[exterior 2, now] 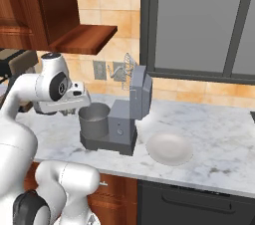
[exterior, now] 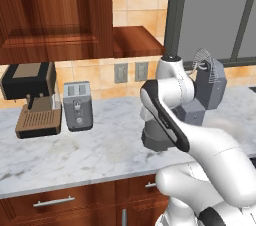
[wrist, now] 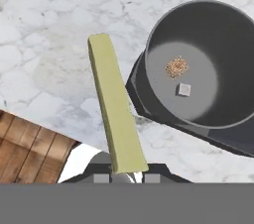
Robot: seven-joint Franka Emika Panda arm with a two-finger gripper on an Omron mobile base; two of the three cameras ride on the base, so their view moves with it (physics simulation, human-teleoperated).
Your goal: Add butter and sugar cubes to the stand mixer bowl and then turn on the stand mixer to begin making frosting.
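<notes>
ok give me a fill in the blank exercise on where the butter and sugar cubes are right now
1. The tool is shut on the pale yellow-olive stick of ____.
2. The tan-brown sugar cube and the whitish sugar cube lie on the bottom of the grey metal cylindrical ____.
3. The slate-grey stand mixer has its head tilted ____, whisk clear of the bowl.
4. On the marble counter beside the mixer lies a round white ____.

Missing words: butter; bowl; up; plate
</notes>
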